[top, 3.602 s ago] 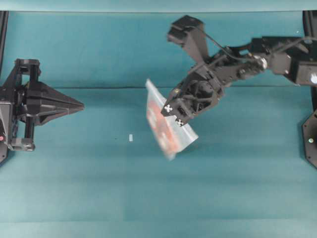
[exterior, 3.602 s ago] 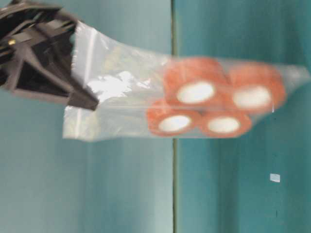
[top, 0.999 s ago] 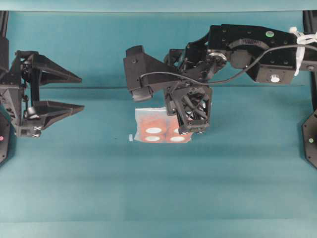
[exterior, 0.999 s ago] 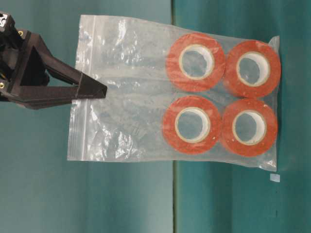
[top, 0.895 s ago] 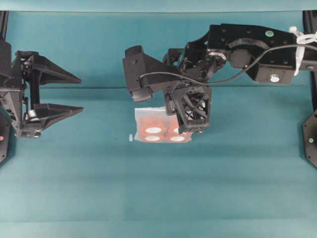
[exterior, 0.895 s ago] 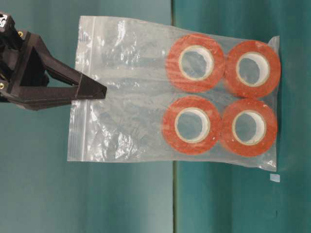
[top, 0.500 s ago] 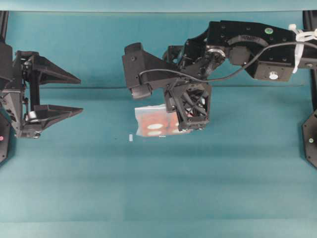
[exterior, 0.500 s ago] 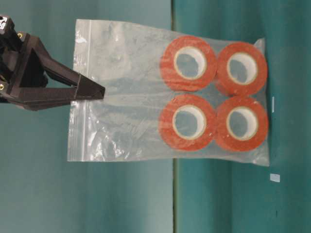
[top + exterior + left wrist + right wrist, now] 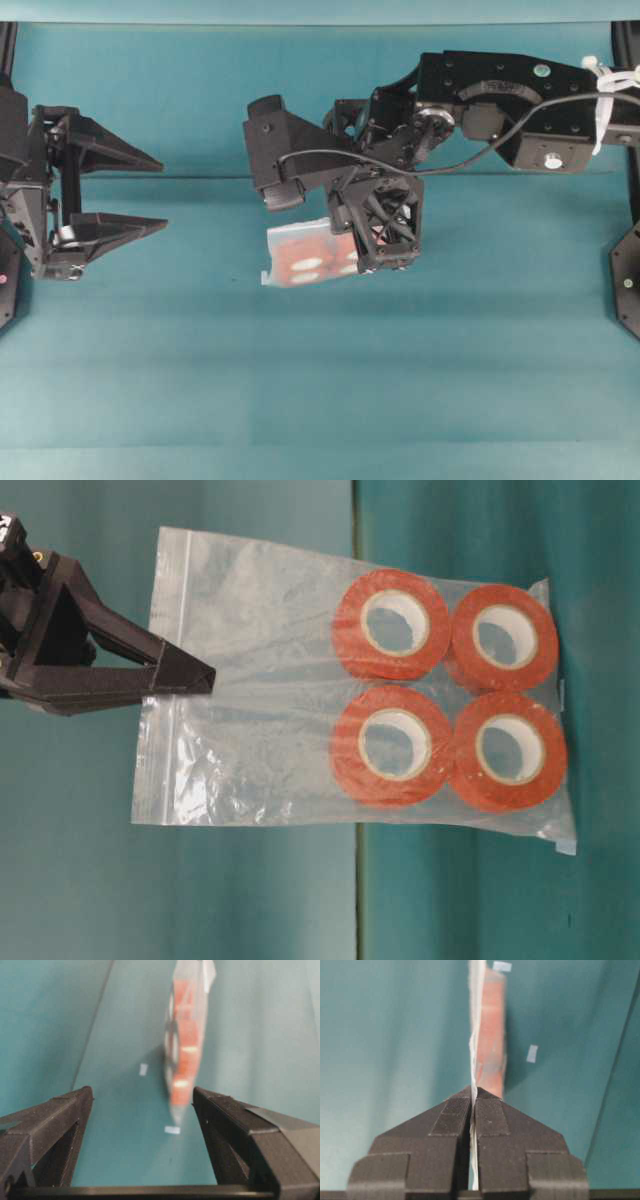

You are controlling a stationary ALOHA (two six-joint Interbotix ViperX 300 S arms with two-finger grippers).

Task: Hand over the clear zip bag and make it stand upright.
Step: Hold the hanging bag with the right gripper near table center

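Fingers of the right gripper (image 9: pixel 471 1097) are clamped flat on the zip end of the clear zip bag (image 9: pixel 350 690), which hangs over the middle of the bench (image 9: pixel 300 380) with its roll-weighted bottom edge at or just above the surface; contact cannot be confirmed. Fingers of the left gripper (image 9: pixel 150 190) stand spread wide, empty, well apart from the bag on the left side.

Procedure for the handover, as judged: keep the bag hanging edge-on to the left gripper, as the left wrist view shows it. Bring the spread fingers in so the film passes between them, close on the upper, roll-free part, and release the right grip only once that hold is firm. The four orange-red rolls (image 9: pixel 445 700) sit low, which should help the bag stand.

Surroundings: small white scraps (image 9: pixel 172 1130) lie on the bench near the bag. Nothing blocks the path between the left gripper and the bag.
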